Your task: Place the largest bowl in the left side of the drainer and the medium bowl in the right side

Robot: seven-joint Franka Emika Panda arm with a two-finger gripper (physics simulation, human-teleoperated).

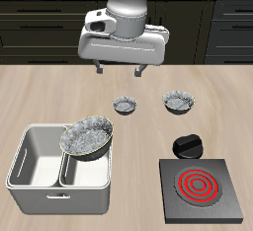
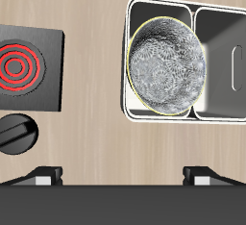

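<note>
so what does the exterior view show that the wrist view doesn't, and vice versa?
Exterior only: the medium bowl and the tiny bowl, standing apart on the table farther back than the drainer, plus the arm's body and the kitchen cabinets behind.

Wrist only: a straight-down look into the largest bowl's crinkled inside, and the fingertips spread wide with nothing between them.

Both: the largest bowl resting in one compartment of the drainer, the stove burner, its black knob.

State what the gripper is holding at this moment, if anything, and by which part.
Nothing is held. The gripper hangs above the table with its jaws apart and empty; the largest bowl already rests in the drainer.
</note>
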